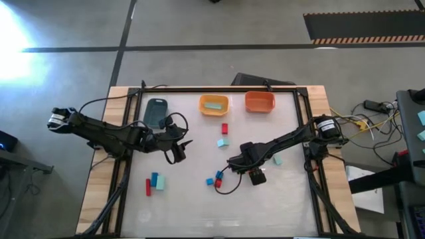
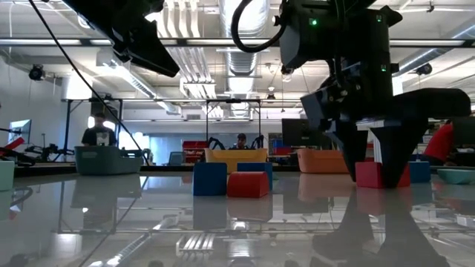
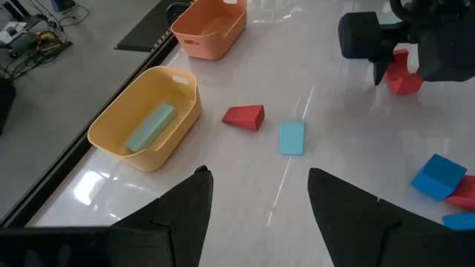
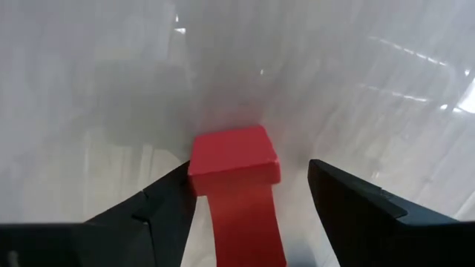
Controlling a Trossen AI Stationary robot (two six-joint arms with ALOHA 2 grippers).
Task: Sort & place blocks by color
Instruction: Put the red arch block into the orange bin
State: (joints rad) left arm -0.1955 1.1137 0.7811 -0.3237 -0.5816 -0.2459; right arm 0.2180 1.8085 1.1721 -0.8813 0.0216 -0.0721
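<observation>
My right gripper (image 1: 255, 174) (image 4: 249, 169) is open and points down at the table's middle right. Its fingers stand on either side of a red block (image 4: 234, 157) that rests on the table, as the low view (image 2: 378, 174) also shows. My left gripper (image 1: 180, 151) (image 3: 256, 215) is open and empty, above the table left of centre. Loose blocks lie around: a red one (image 1: 224, 129) and a teal one (image 1: 222, 142) near the middle, a teal one (image 1: 277, 159) to the right, a blue-and-red cluster (image 1: 214, 180), and a red, blue and teal group (image 1: 154, 183) at the near left. My right gripper comes at the red block from above, one finger on each side of it. One finger (image 4: 167, 196) stands close against the block's side (image 4: 194, 167); I cannot tell whether it touches. The other finger stands clear of the block.
Three bins stand along the far edge: a grey one (image 1: 157, 111), a yellow-orange one (image 1: 214, 104) with a teal bar (image 3: 151, 126) in it, and an orange one (image 1: 259, 101). Black frame rails run along the table's left and right sides. Cables hang from both arms.
</observation>
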